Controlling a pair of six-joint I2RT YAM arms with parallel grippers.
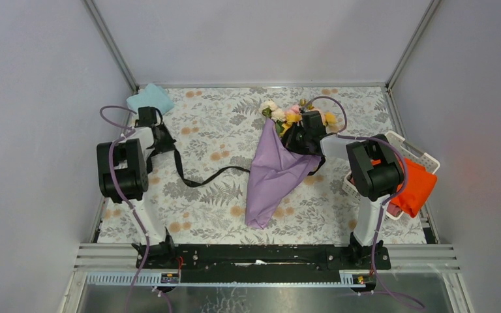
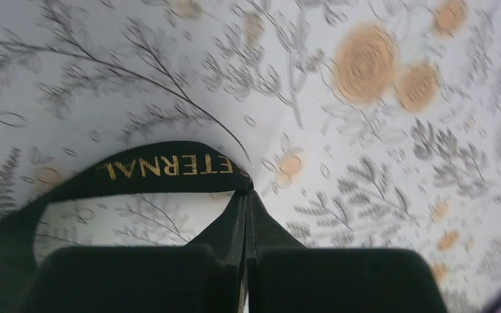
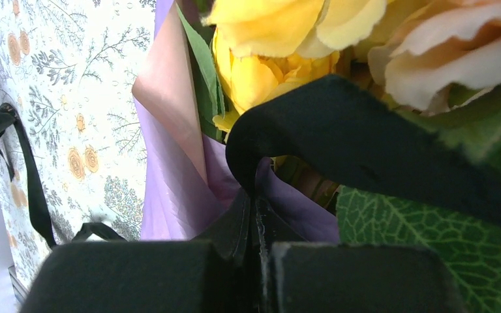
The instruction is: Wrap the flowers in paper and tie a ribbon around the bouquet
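Flowers (image 1: 282, 115) in yellow, pink and white, with green leaves, stand out of the wide far end of a cone of lilac-purple paper (image 1: 271, 179). Together they make the bouquet (image 1: 275, 153), which lies near the middle of the table with its blooms toward the back wall and its narrow end pointing toward the arms' bases.

The black ribbon (image 3: 365, 130) passes beneath the cone, and its right end is brought up to just below the blooms. In the right wrist view it arches as a broad dark band over a yellow bloom and a green leaf. The right gripper (image 3: 256, 195) sits at that spot with its jaws pressed together, pinching the ribbon at the tips, and a fold of purple paper lies against them.

From the cone the ribbon trails leftward across the floral-patterned tablecloth (image 1: 215, 117) in a slack curve and rises to the left gripper (image 2: 248, 197). That gripper is held well apart from the bouquet, on the left side of the table. Its jaws are fully closed on the ribbon. A loop bearing gold letters that read ETERNAL, seen upside down, stands out beyond the tips.

A light blue cloth (image 1: 150, 99) lies folded in the far left corner. At the right edge a white basket (image 1: 424, 151) holds an orange cloth (image 1: 417, 186).
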